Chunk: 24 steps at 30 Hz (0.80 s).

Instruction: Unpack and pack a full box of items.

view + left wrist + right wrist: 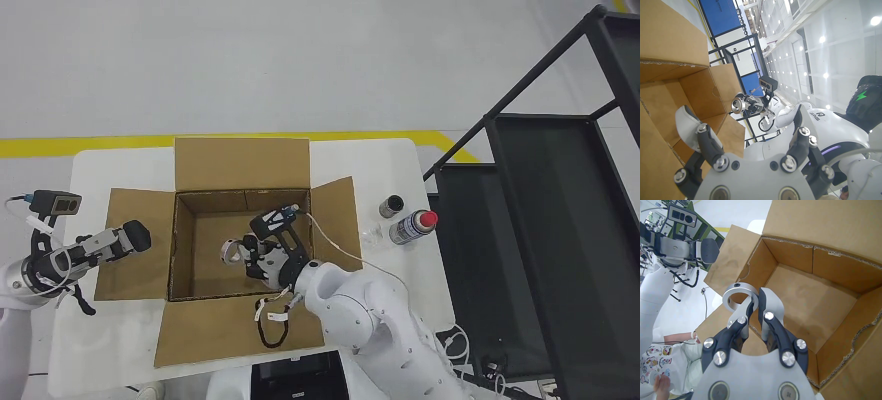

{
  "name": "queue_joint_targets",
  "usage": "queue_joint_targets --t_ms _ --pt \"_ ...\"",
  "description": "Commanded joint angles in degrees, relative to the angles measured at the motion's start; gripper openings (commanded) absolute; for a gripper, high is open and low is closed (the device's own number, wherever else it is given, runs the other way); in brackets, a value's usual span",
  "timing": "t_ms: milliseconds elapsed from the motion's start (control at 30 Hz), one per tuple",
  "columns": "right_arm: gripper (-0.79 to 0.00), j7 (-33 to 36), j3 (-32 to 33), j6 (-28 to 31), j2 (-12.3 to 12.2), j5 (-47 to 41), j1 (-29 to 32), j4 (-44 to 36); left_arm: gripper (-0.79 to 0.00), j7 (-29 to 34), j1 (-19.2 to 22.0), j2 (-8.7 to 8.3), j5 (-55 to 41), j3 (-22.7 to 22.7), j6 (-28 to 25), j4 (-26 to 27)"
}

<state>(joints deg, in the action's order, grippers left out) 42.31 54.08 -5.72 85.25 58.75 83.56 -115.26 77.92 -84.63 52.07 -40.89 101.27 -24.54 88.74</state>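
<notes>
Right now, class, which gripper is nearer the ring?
Right. The right gripper is shut on the ring, above the open box. The left gripper hangs open over the box's left flap, apart from the ring.

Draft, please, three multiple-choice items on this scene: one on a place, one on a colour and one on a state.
1. Where is the metal ring? A. In the right gripper, over the box. B. Flat on the box's bottom. C. Hung on a box flap.
2. What colour is the spray can's cap? A. Green. B. Red. C. Yellow.
3. How is the left gripper? A. Shut on the ring. B. Shut on a flap. C. Open.
Answers: 1 A, it pinches the ring's wall above the box; 2 B, the top view shows red; 3 C, it gapes wide, holding nothing.
</notes>
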Motion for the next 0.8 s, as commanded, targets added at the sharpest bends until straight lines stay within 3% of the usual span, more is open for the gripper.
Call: queue_joint_targets --t_ms 0,200,333,567,767 --pt "-0.785 0.00 0.00 0.00 0.00 0.00 0.00 0.00 0.000 0.00 0.00 0.00 0.00 0.00 0.00 0.00" --pt "-0.785 0.00 0.00 0.00 0.00 0.00 0.00 0.00 0.000 0.00 0.00 0.00 0.00 0.00 0.00 0.00" --pt "-0.785 -0.36 2.55 2.53 -0.78 -2.90 3.59 -3.59 0.000 0.00 0.00 0.00 0.00 0.00 0.00 0.00" --pt "-0.785 1.30 15.81 10.52 -3.60 -8.83 18.10 -16.77 0.000 0.00 0.00 0.00 0.00 0.00 0.00 0.00" --pt "-0.785 -4.84 29.58 18.42 -5.05 -20.31 28.83 -19.38 0.000 0.00 0.00 0.00 0.00 0.00 0.00 0.00"
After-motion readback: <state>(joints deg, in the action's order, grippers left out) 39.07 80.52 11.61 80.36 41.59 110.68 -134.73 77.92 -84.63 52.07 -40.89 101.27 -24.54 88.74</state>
